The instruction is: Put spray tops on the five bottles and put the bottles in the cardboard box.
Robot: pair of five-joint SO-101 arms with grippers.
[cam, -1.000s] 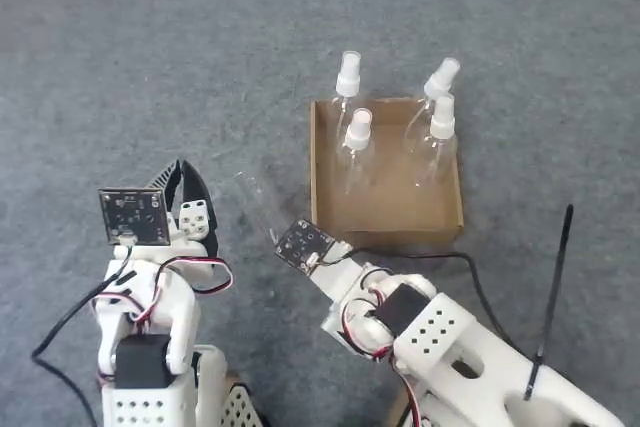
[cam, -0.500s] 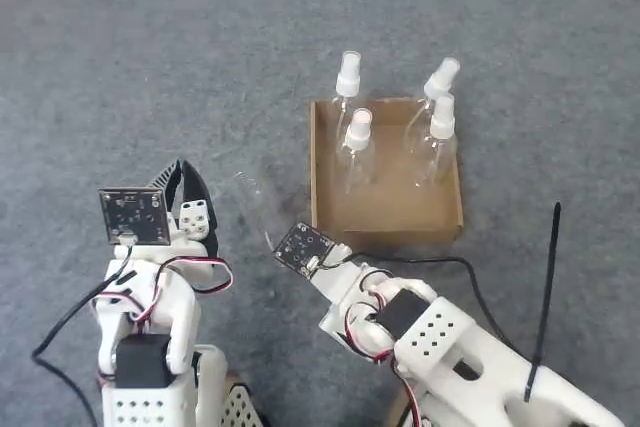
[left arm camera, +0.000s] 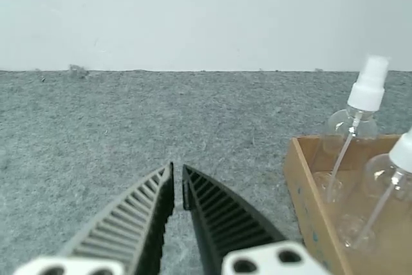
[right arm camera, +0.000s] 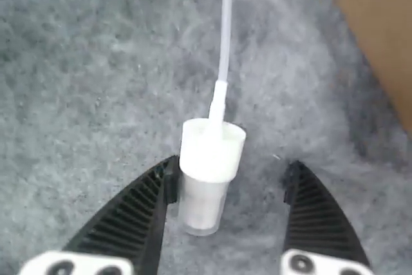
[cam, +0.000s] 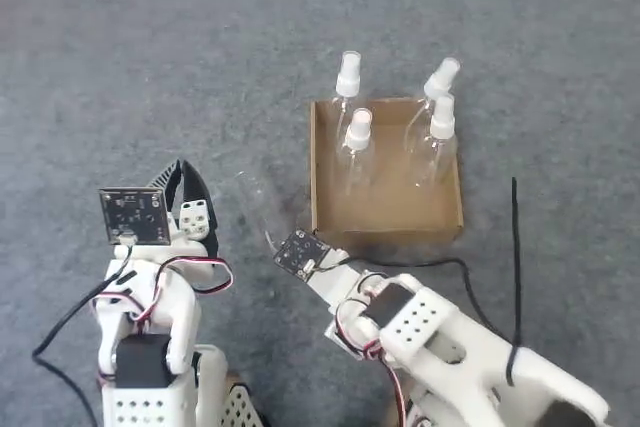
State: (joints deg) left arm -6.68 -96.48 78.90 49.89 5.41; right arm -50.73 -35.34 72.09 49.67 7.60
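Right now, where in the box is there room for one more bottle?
The front half of the box is bare, between its front wall and the four bottles crowded at the back. Outside, the carpet beyond the box, up to the wall, is open too.

The left arm [cam: 180,322] is white printed plastic with a black servo [cam: 140,359], looping red, white and black wires [cam: 205,272], and a square dark circuit board [cam: 134,215] at its wrist. The right arm [cam: 440,332] has a white shell dotted with round holes; a thin black cable [cam: 515,277] trails from it. The left claw [left arm camera: 177,170] and right claw [right arm camera: 232,164] have black ribbed fingers on white mounts.
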